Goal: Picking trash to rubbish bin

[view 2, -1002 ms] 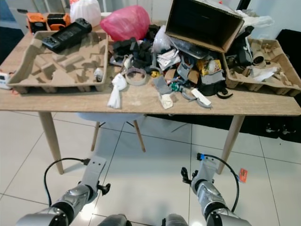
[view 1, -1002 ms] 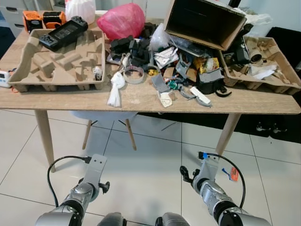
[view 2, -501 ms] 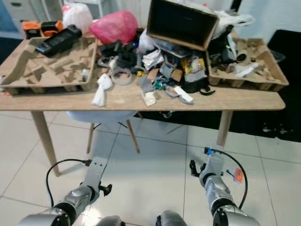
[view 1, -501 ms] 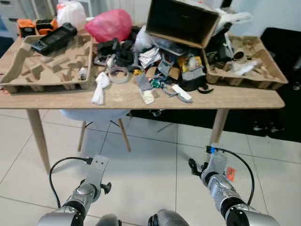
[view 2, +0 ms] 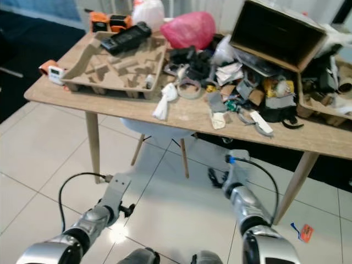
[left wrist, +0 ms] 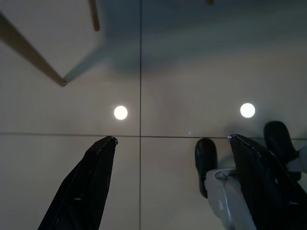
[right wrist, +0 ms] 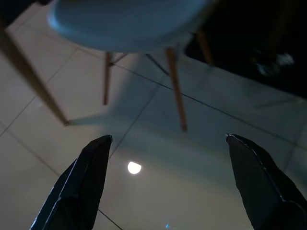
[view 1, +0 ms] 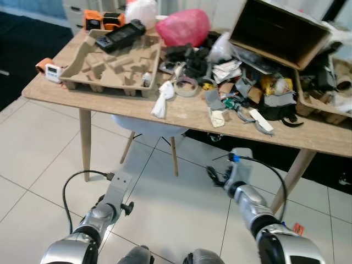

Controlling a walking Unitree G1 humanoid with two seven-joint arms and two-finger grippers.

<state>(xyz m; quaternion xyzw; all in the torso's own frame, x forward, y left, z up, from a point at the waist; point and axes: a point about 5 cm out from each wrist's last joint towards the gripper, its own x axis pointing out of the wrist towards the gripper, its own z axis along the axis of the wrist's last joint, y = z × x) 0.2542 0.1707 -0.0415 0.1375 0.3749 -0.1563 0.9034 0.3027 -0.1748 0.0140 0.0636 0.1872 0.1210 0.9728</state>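
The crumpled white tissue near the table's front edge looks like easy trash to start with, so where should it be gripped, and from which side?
Pinch the crumpled white tissue at its bunched upper knot, coming from above on the robot's side of the wooden table. It lies long and limp toward the edge, with bare tabletop around it.

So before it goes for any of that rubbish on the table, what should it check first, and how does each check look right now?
1. Left claw open and empty: ok, fingers spread over bare floor tiles.
2. Right claw open and empty: ok, fingers wide apart, nothing between them.
3. Trash within reach: not ok, both arms hang low, below the table edge.
4. Easy first target: ok, the crumpled white tissue lies alone near the front edge.
5. Chair under the table: ok, tucked in.
6. Rubbish bin located: cannot tell.
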